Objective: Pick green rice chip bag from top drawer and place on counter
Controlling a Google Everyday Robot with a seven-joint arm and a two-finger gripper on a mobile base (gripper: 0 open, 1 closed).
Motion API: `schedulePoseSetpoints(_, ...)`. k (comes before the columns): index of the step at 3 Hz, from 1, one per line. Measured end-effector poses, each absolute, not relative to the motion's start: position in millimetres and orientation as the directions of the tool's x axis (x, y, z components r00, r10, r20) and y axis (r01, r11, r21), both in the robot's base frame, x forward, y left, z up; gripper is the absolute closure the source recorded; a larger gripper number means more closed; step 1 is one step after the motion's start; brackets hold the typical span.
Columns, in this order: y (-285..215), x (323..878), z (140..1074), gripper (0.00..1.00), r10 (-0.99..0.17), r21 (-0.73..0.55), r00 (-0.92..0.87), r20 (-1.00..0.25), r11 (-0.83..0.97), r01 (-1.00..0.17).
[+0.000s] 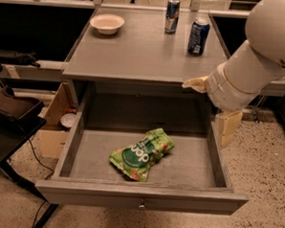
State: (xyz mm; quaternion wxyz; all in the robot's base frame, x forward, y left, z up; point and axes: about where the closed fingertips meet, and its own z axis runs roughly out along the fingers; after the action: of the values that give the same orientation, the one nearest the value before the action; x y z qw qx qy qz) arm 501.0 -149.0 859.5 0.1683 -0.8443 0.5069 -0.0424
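Note:
The green rice chip bag (141, 154) lies crinkled on the floor of the open top drawer (74, 141), near its middle and slightly toward the front. The drawer is pulled fully out below the counter (136, 48). My gripper (205, 113) hangs at the end of the white arm over the drawer's right rear corner, at the counter's front right edge. Its two beige fingers (228, 127) are spread apart and hold nothing. The gripper is up and to the right of the bag, well apart from it.
On the counter stand a white bowl (107, 23) at the back left and two cans, one (172, 16) at the back and one blue (198, 37) at the right. A cardboard box (53, 125) and a dark chair (13, 109) are left of the cabinet.

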Motion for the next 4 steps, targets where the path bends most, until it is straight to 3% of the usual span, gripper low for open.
schedulePoseSetpoints(2, -92, 525, 779, 0.0, -0.748, -0.25, 0.663, -0.001, -0.642, -0.725)
schedulePoseSetpoints(4, -54, 542, 683, 0.0, -0.702, -0.127, 0.712, 0.003, -0.707, -0.696)
